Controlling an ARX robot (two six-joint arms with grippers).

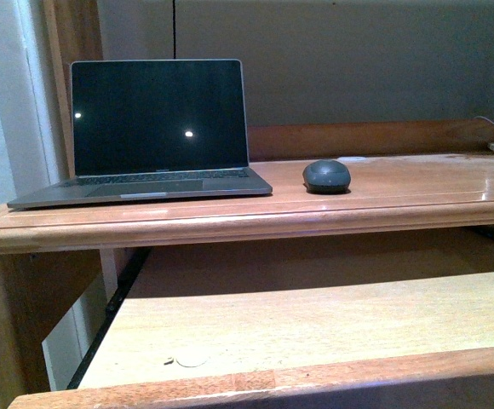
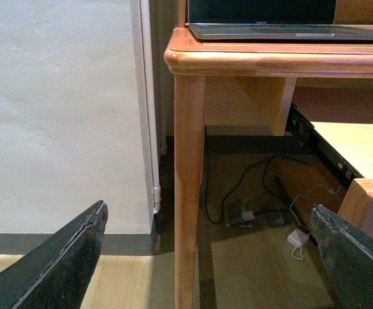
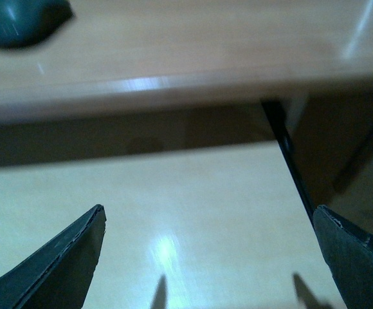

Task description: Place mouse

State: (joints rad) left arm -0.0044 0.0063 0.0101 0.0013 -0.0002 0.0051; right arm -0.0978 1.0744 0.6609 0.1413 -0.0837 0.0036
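Note:
The dark grey mouse point(image 1: 326, 175) sits on the wooden desk top point(image 1: 417, 183), just right of the open laptop point(image 1: 153, 132). It also shows in the right wrist view point(image 3: 20, 19), on the desk above the pulled-out shelf point(image 3: 173, 212). My right gripper point(image 3: 209, 257) is open and empty over that shelf, apart from the mouse. My left gripper point(image 2: 206, 257) is open and empty, held up in front of the desk, well off the floor. Neither arm shows in the front view.
The pull-out keyboard shelf point(image 1: 315, 324) extends below the desk top, with a black slide rail point(image 3: 289, 154) at its side. Cables and a white adapter point(image 2: 297, 239) lie on the floor under the desk. A wall point(image 2: 58, 109) stands left of the desk.

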